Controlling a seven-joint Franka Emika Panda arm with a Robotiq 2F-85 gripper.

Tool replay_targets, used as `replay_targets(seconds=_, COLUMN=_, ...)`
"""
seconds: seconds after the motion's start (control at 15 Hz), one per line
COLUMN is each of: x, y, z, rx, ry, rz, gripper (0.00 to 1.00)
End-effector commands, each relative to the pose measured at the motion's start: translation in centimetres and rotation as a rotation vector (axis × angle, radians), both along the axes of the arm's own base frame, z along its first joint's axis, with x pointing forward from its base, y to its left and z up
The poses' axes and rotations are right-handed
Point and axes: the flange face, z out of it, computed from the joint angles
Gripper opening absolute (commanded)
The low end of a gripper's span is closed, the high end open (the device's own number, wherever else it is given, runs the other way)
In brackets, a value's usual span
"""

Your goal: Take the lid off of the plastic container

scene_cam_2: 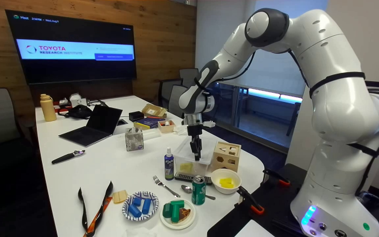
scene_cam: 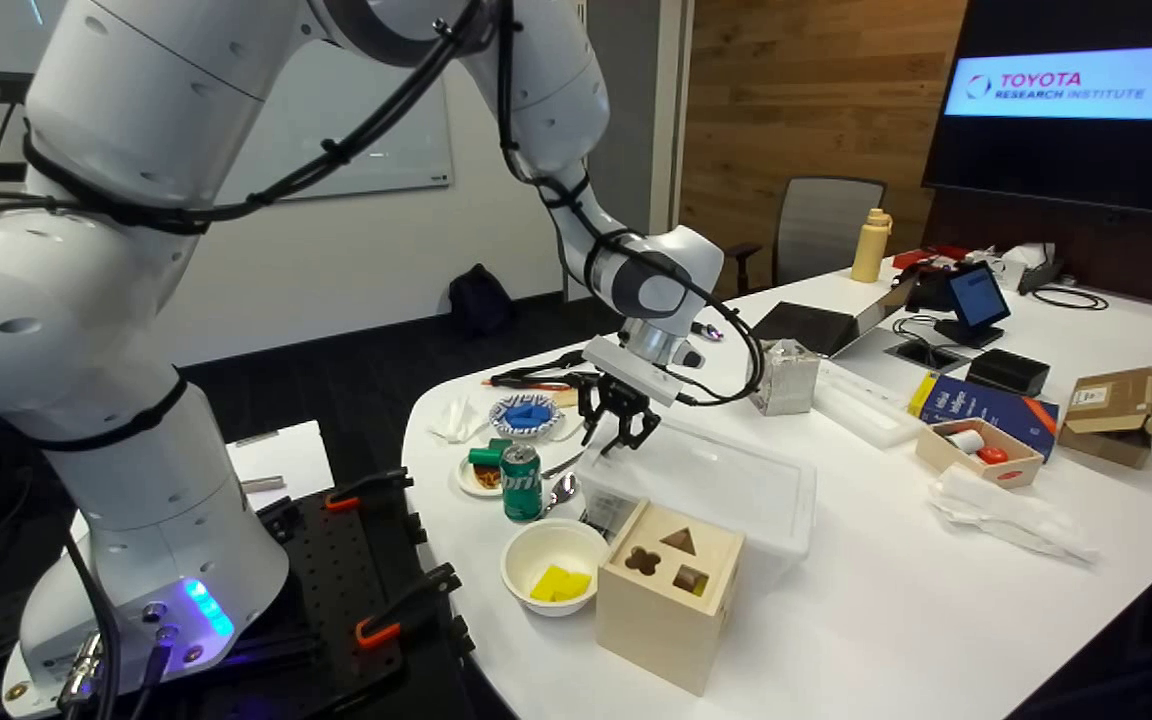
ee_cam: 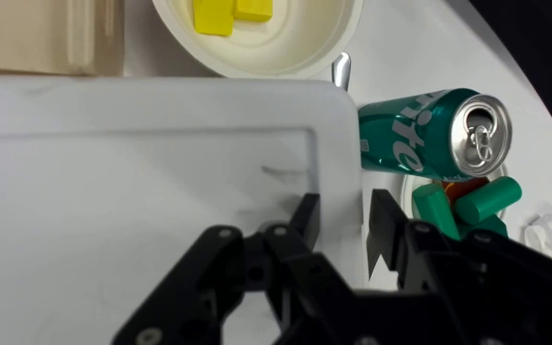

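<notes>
The lid (scene_cam: 726, 475) is a flat translucent white rectangle lying on top of the plastic container (scene_cam_2: 200, 169). A yellow thing shows through the container's wall. The lid also fills the left of the wrist view (ee_cam: 161, 201). My gripper (ee_cam: 345, 206) is closed on the lid's rim, with one finger over the lid and the other just outside its edge. The lid's rim lies between the fingers. In both exterior views my gripper (scene_cam: 598, 445) (scene_cam_2: 197, 158) points down at the lid's edge near the can.
A wooden box with cut-out holes (scene_cam: 671, 600) stands against the container. Beside it are a bowl with yellow blocks (scene_cam_2: 226, 181), a green can (scene_cam_2: 198, 191), a spray bottle (scene_cam_2: 169, 166) and a black remote (scene_cam_2: 184, 177). A plate with green blocks (scene_cam_2: 178, 214) lies nearer.
</notes>
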Motion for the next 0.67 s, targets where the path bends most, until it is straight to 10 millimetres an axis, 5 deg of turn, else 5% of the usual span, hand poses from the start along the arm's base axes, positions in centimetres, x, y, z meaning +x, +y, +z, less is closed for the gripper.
replay_targets(seconds=0.0, x=0.4, y=-0.3, z=0.4, rx=0.028, ry=0.031, rz=-0.002, gripper=0.1)
replay_targets(seconds=0.13, x=0.6, y=-0.4, z=0.6, rx=0.008, ry=-0.002, rz=-0.013, gripper=0.1)
replay_targets(seconds=0.2, x=0.5, y=-0.2, z=0.7, rx=-0.003, ry=-0.023, rz=-0.013, gripper=0.6)
replay_targets(seconds=0.6, x=0.4, y=1.7, z=1.9, rx=-0.098, ry=-0.28, rz=-0.029, gripper=0.96)
